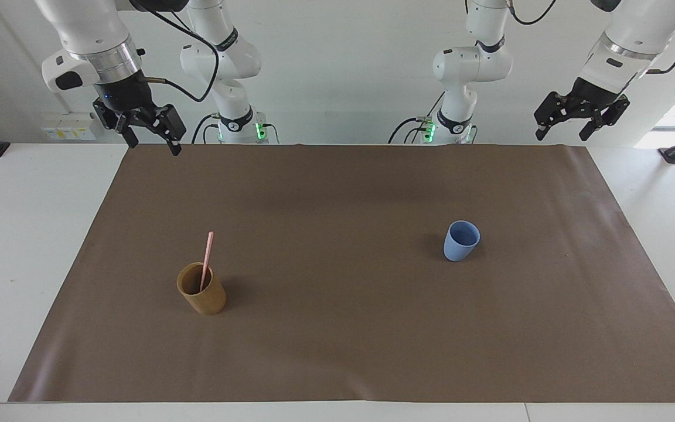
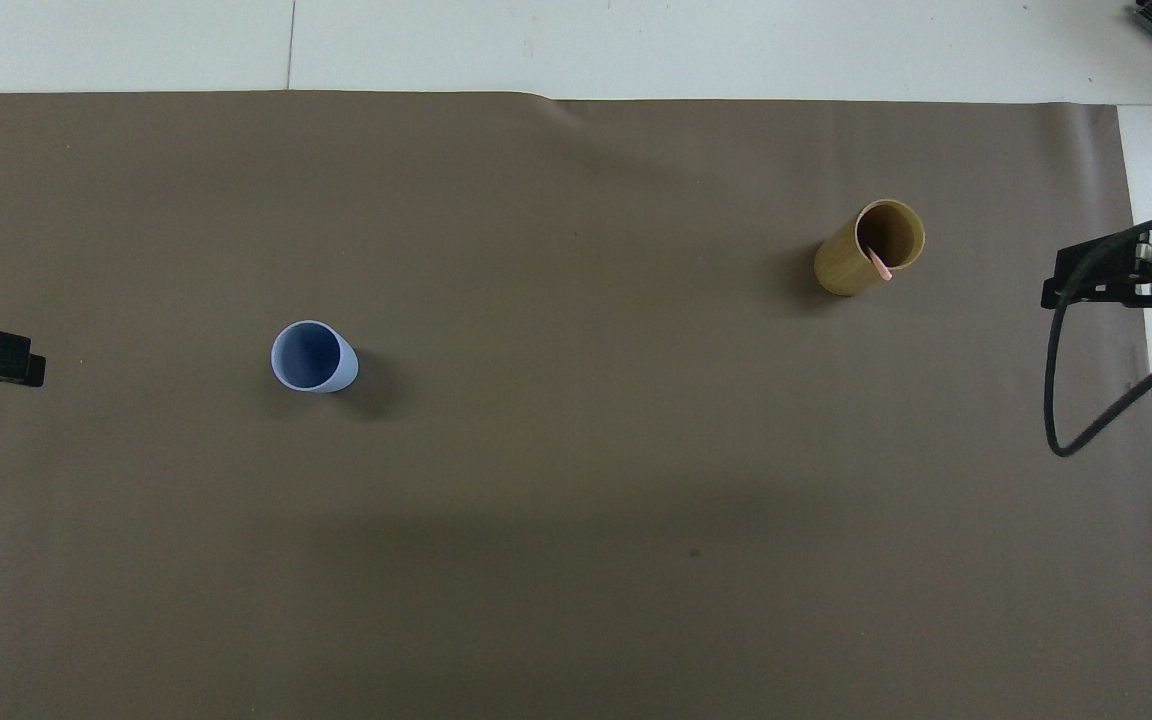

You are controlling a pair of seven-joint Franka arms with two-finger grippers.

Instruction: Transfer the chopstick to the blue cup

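The pale pink chopstick stands tilted in a tan-brown cylindrical cup toward the right arm's end of the table; from overhead only the chopstick's tip shows at the tan cup's rim. The blue cup stands upright and empty toward the left arm's end, also seen from overhead. My right gripper hangs open and empty, high over the mat's corner near its base. My left gripper hangs open and empty, high over the mat's other corner near the robots.
A brown mat covers most of the white table. The two cups are the only things on it, far apart from each other. A black cable loops below the right gripper in the overhead view.
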